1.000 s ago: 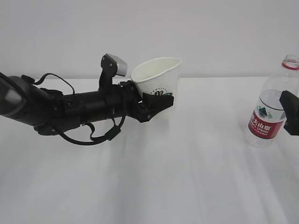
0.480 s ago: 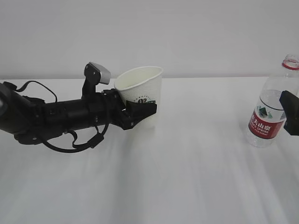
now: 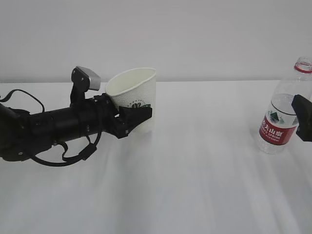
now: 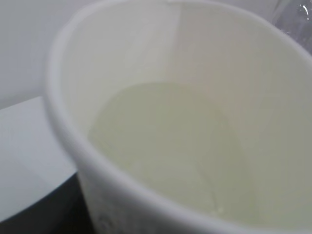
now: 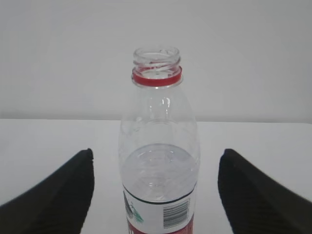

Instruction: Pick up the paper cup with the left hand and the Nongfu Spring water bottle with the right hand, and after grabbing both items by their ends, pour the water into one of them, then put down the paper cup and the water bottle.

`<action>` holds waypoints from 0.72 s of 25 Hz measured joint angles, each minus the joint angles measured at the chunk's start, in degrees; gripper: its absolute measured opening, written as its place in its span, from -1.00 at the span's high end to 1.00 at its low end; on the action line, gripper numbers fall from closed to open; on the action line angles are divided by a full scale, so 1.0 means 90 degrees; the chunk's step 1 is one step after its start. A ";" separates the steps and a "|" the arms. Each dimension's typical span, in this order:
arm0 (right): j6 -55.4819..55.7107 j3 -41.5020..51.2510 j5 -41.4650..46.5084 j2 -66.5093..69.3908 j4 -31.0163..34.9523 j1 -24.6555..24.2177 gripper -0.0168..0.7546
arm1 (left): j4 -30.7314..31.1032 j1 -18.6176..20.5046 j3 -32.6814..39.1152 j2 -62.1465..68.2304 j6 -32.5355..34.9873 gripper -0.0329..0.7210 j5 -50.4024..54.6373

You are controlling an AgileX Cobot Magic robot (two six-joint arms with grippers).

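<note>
White worktop (image 3: 195,185), smooth, faint lengthwise streaks. Plain pale wall (image 3: 195,39) behind, meeting worktop at far edge.

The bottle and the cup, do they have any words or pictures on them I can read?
Water bottle, red label: white Chinese characters and a line of small white letters beneath, both too blurred to read.
Same label in the right wrist view: a barcode, digits unreadable.
Paper cup: a round green-and-black logo, wording too small to read.
</note>
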 joint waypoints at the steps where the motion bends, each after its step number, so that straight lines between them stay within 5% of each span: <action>1: 0.0000 0.0000 0.0000 0.0000 0.0000 0.0000 -0.58 | -0.0141 0.0000 0.0082 -0.0049 0.0072 -0.35 -0.0040; 18: 0.0000 0.0000 0.0009 0.0000 -0.0036 0.0000 -0.58 | -0.2765 0.0392 0.1200 -0.0165 0.1305 -0.34 -0.0128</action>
